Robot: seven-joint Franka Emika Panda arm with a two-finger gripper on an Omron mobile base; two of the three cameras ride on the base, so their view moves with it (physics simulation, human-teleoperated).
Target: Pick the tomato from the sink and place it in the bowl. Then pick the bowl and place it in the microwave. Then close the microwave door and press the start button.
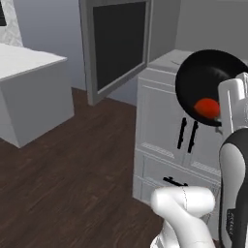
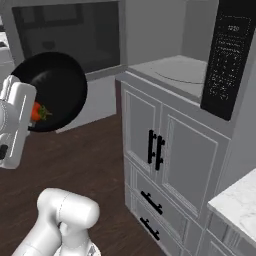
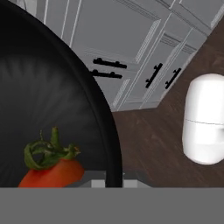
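Closest to the lens in the hand view, the tomato is sitting inside the bowl, its green stem curling up toward 12 o'clock. The jaws are nearly closed and pinching the bowl's rim, carrying it tilted in the air. In the left base view the gripper is meeting the bowl at about 4 o'clock of its round face, with the tomato lying low against the black surface. In the right base view the bowl is hanging over the wooden floor, well apart from the microwave, whose turntable is lying at 3 o'clock of it. The microwave door is standing swung open behind the bowl, above the white cabinet.
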